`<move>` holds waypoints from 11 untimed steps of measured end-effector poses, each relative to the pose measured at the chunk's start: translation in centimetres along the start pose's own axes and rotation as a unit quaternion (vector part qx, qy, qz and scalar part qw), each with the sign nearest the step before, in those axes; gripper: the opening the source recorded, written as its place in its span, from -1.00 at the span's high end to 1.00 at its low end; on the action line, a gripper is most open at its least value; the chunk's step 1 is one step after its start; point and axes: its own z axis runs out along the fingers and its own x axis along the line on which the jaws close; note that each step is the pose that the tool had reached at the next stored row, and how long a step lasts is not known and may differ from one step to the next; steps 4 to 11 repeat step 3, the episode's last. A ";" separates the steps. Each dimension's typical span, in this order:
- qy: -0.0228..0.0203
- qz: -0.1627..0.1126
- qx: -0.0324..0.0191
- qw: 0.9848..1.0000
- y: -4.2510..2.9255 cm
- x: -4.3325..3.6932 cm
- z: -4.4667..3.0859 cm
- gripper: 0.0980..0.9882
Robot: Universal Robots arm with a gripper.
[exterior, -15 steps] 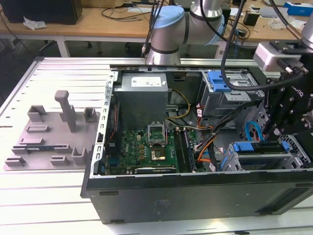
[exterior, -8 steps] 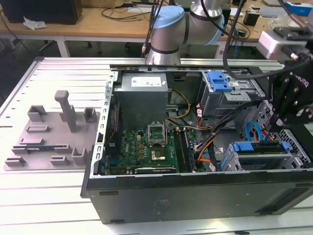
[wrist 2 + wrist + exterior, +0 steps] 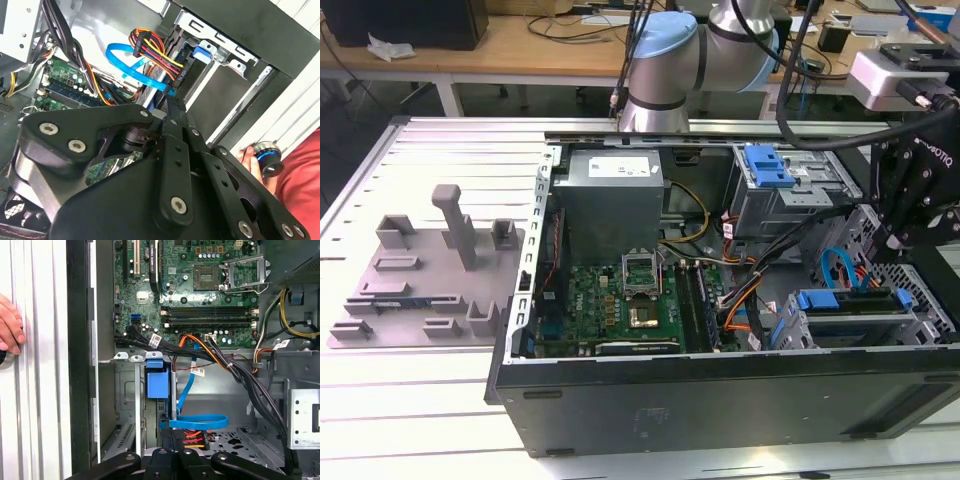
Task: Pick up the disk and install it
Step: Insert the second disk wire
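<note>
Disk (image 3: 850,300) seated in bay by case edge; hand (image 3: 172,107) above, fingers together.

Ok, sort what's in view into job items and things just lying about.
Job: disk in its blue rails; drive cage; end effector at the cage.
Lying about: grey fixture tray; power supply; motherboard; a person's hand.

We saw a green motherboard (image 3: 620,300), bright blue drive rails (image 3: 850,298), a blue ribbon cable (image 3: 197,421), and a black end effector (image 3: 172,112).
</note>
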 end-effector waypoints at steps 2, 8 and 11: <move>0.000 0.000 0.000 1.000 0.00 0.00 0.00 0.98; 0.000 0.000 0.000 1.000 0.00 -0.01 0.00 0.98; 0.000 0.000 0.000 1.000 0.00 -0.01 0.00 0.98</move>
